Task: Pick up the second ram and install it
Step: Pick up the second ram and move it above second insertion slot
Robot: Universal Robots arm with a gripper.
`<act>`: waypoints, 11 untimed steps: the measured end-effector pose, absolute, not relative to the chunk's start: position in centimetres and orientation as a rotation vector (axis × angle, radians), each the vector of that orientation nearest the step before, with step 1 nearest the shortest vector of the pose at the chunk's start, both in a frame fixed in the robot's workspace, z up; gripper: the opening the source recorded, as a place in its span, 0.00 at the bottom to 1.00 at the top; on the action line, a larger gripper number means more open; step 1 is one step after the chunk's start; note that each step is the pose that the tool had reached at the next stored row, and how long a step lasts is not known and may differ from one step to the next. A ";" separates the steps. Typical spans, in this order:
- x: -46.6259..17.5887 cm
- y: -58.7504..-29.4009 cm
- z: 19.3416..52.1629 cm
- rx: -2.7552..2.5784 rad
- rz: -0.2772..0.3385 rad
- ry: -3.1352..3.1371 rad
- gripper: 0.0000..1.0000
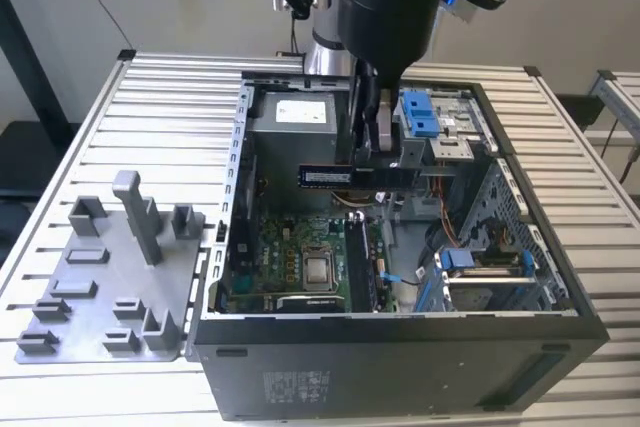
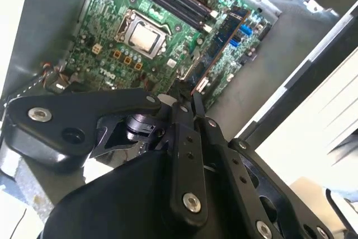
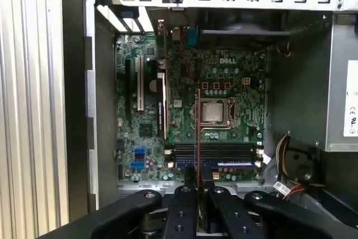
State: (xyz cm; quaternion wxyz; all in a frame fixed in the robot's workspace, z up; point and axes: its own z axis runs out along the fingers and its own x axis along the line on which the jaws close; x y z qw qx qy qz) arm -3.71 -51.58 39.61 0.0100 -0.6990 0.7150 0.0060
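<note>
My gripper (image 1: pixel 375 159) hangs over the open computer case (image 1: pixel 400 332), shut on the second ram (image 1: pixel 335 176). The ram is a long dark stick held level, well above the green motherboard (image 1: pixel 285 247). In the second wrist view the ram (image 2: pixel 224 40) juts out from the fingertips (image 2: pixel 196 100) over the board (image 2: pixel 106 9). The first wrist view shows the ram (image 3: pixel 198 127) edge-on as a thin line, crossing the black memory slots (image 3: pixel 218 152) at a right angle. The gripper (image 3: pixel 197 182) sits just short of those slots.
A grey fixture tray (image 1: pixel 110 277) with upright posts lies on the slatted table at the exterior view's left. Inside the case are the power supply (image 1: pixel 300 117), blue drive brackets (image 1: pixel 420 112), loose cables (image 1: pixel 445 232) and the processor socket (image 3: pixel 215 111).
</note>
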 end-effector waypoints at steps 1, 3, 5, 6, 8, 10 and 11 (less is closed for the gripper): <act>-3.3 -51.6 39.6 -2.182 0.019 2.232 0.14; -2.6 -51.6 39.6 -2.182 0.019 2.232 0.14; -1.8 -51.6 39.6 -2.182 0.019 2.232 0.14; -1.4 -51.6 39.6 -2.182 0.019 2.232 0.14; -0.7 -51.6 39.6 -2.182 0.019 2.232 0.14; 0.0 -51.6 39.6 -2.182 0.019 2.232 0.14; 0.4 -51.6 39.6 -2.182 0.019 2.232 0.14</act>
